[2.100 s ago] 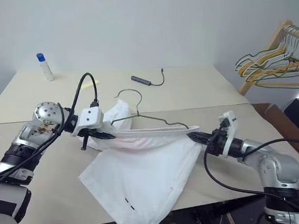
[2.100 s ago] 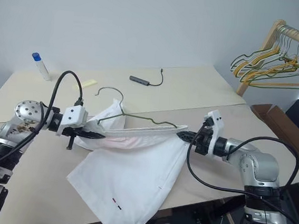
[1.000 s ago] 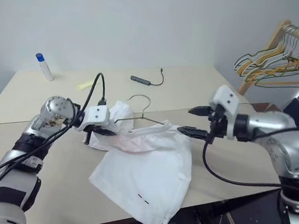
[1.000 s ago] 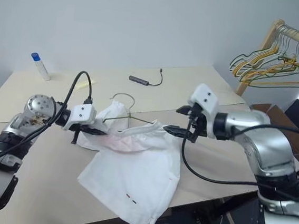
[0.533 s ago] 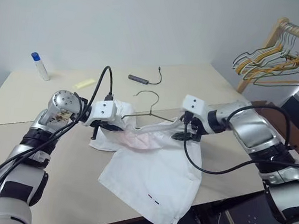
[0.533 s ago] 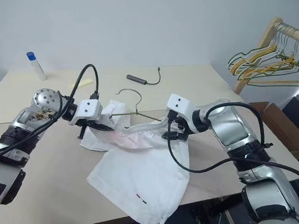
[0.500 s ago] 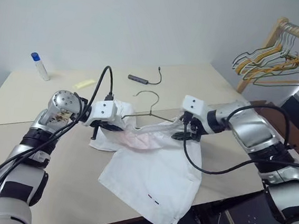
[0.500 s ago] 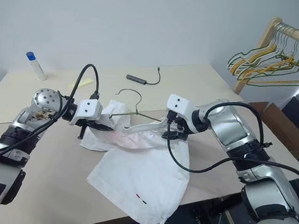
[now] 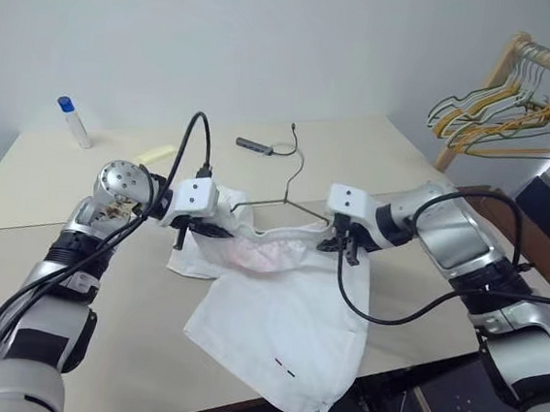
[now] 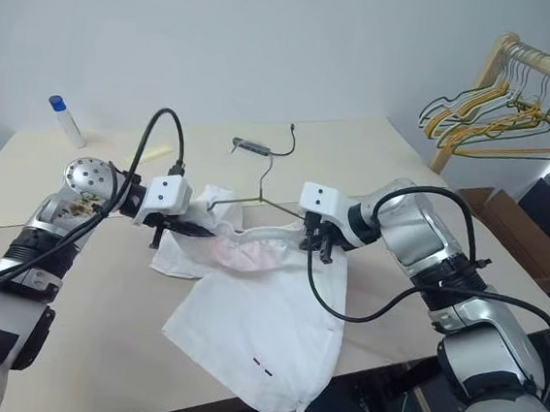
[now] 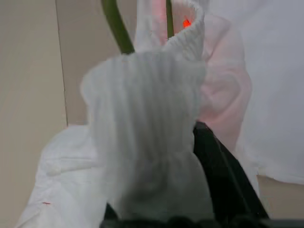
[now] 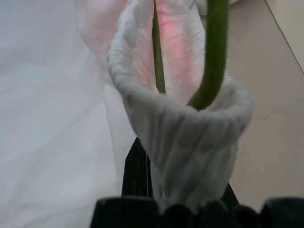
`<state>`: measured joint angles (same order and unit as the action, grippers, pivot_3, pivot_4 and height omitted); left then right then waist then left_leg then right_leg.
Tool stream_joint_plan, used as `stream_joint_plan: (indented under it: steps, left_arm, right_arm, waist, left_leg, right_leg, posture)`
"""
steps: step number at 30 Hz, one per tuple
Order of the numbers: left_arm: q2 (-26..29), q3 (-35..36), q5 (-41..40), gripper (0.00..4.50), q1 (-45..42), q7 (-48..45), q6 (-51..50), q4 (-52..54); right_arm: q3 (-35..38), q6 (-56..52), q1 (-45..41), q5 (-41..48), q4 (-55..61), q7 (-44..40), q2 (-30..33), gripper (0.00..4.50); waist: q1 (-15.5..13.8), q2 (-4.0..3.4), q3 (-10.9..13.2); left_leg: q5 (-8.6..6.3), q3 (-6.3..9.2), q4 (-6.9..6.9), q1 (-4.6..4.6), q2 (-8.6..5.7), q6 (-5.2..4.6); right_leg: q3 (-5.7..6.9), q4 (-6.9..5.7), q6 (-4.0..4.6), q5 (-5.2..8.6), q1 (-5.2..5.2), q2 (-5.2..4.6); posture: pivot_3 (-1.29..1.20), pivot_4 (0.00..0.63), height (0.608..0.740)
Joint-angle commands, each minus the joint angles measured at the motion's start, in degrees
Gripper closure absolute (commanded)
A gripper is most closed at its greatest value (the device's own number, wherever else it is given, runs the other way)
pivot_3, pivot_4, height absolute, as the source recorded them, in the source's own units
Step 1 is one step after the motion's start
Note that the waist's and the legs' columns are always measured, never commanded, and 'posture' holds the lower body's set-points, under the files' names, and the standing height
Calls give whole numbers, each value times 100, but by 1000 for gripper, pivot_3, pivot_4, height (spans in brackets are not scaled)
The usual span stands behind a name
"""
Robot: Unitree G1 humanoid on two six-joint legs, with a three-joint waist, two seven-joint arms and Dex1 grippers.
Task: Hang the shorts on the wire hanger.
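Observation:
The white shorts [image 9: 279, 314] lie on the table [image 9: 70, 313], one leg end hanging over its front edge. The gathered waistband [image 9: 266, 249] is lifted between my two grippers. The thin wire hanger [image 9: 286, 199] runs inside the waistband, and its hook stands up above the middle. My left gripper [image 9: 222, 232] is at the waistband's left end, where the ribbed band [image 11: 147, 118] drapes over it beside a green wire [image 11: 116, 28]. My right gripper [image 9: 337, 246] is shut on the waistband's right end [image 12: 185, 123], where the hanger's corner [image 12: 213, 52] shows inside the band.
A wooden rack with yellow and green hangers [image 9: 513, 117] stands at the far right. A blue-capped bottle [image 9: 73, 121], a yellow note [image 9: 156, 154] and a black cable with a grey adapter [image 9: 256, 146] lie on the table's far side. A brown box [image 10: 517, 224] sits right of the table.
My right gripper, open beside the shorts a second ago, came down and left onto the waistband's right end and shut. The hanger's hook has tipped more upright. The left hand rose a little.

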<state>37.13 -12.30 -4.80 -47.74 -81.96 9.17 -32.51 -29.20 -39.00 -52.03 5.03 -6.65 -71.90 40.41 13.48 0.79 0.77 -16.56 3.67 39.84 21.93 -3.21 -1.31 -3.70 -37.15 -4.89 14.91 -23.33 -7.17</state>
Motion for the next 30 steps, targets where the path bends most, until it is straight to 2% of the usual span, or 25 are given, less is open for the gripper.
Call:
stream_joint_plan:
  steps: [1, 5, 8, 9, 14, 19, 25, 30]
  left_arm:
    - [-37, 262, -407, 2228, -203, -255, -162, 147]
    - [44, 367, -486, 1036, -250, -362, -239, 69]
    - [44, 458, -383, 130, -271, -89, -68, -53]
    - [62, 465, -368, 25, -298, -95, -48, -100]
    - [127, 713, -413, 25, -589, 199, 4, -342]
    - [-88, 1299, -932, 25, -741, 730, -496, -149]
    - [-471, 1751, -1960, 25, -331, 1192, -2020, 1351]
    - [-554, 1830, -2403, 25, -40, 1449, -2691, 2182]
  right_arm:
    - [522, -300, 67, 263, 383, -30, 136, 4500]
    - [1008, -856, 314, 608, 578, 54, 277, 4500]
    - [1407, -1266, 542, 882, 789, 159, 420, 4500]
    - [1535, -1394, 622, 970, 868, 200, 474, 4500]
    - [2318, -2127, 1199, 1486, 1405, 451, 865, 4500]
    - [3421, -3003, 1937, 2069, 2000, 931, 1066, 4500]
    - [4877, -4398, 2549, 2553, 2648, 1796, 849, 4500]
    - [5856, -5174, 3031, 2777, 3151, 2204, 770, 4500]
  waist:
    - [7, 0, 0]
    - [19, 0, 0]
    - [22, 0, 0]
    - [25, 0, 0]
    - [21, 0, 0]
    - [29, 0, 0]
    - [63, -4, -3]
    - [144, -20, -14]
  left_leg:
    - [0, 1, 0, 1, 0, 0]
    - [0, 3, -1, 1, 1, 0]
    - [0, 4, 0, 0, 1, 0]
    - [0, 4, 0, 0, 1, 0]
    - [0, 7, -1, 3, 0, 0]
    - [-1, 16, -1, 9, -5, -2]
    - [-1, 19, 0, 8, -5, -2]
    - [-1, 21, -2, 5, -4, -3]
  right_leg:
    - [1, 0, 0, 0, 0, 0]
    - [1, 0, 0, 0, 0, 0]
    - [1, -1, 0, 0, 1, 0]
    - [1, 0, 0, 0, 3, -1]
    - [4, 1, 0, 0, 3, -4]
    - [14, 4, 0, 0, 4, -15]
    - [12, 2, -1, 0, 11, -20]
    - [10, 1, -2, 0, 15, -19]
  posture:
    - [-201, 0, 740]
    - [-210, 0, 740]
    - [-221, 0, 740]
    - [-225, 0, 740]
    - [-247, 0, 740]
    - [-269, 0, 740]
    - [-289, 0, 740]
    - [-307, 0, 740]
